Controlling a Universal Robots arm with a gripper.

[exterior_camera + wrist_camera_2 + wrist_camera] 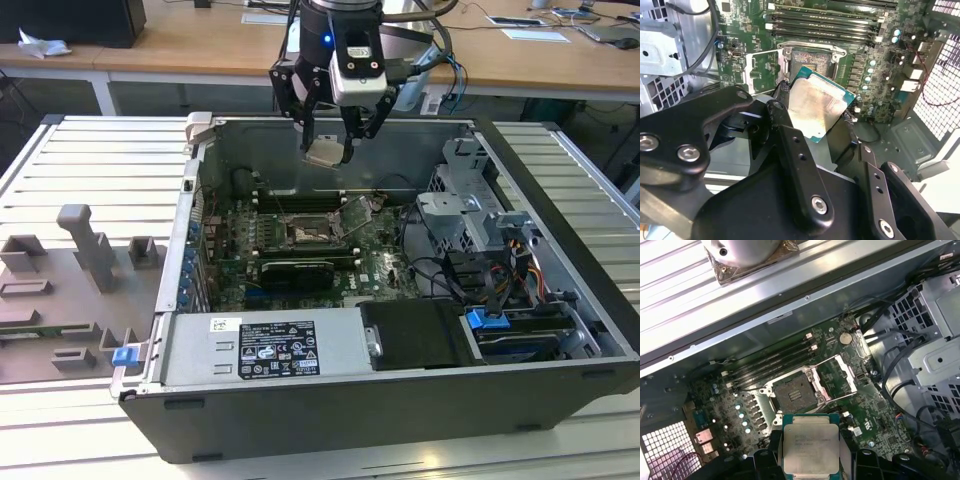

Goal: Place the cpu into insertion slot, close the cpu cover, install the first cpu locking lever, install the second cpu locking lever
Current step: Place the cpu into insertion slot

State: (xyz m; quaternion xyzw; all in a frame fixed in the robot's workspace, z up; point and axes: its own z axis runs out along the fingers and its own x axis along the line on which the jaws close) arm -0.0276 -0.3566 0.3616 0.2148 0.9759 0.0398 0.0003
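Exterior view first: the black two-fingered gripper [328,148] hung above the open dark grey metal computer case [400,405]. It was clenched on the small flat square cpu [323,153] with its pale silvery-beige metal face, and the chip was clear of the board. Below the gripper and well apart from it lay the insertion slot [304,236], a square socket with a dark centre and silver rim in the green circuit board [385,270]. Just beside the slot, the thin silver cpu cover [357,211] stood raised on its hinge, so the socket was uncovered. The case lay on its side on a pale grey ribbed metal table [90,160]. Grey plastic fixture blocks [88,248] sat far from the gripper, toward the exterior view's left. Behind the gripper ran light wooden desks [180,55].

Over to the second wrist view: the cpu [817,112] sat tilted between the black fingers [792,145], pinched by opposite edges. Past it the insertion slot [809,59] was bare and the cpu cover [761,70] was swung open alongside. Long narrow black memory slots [825,22] lay further off.

First wrist view: the cpu [810,445] sat in the grip, with the insertion slot [795,392] ahead and apart from it. The cpu cover [837,377] was open beside the slot, and the ribbed table [670,305] ran beyond the case wall.
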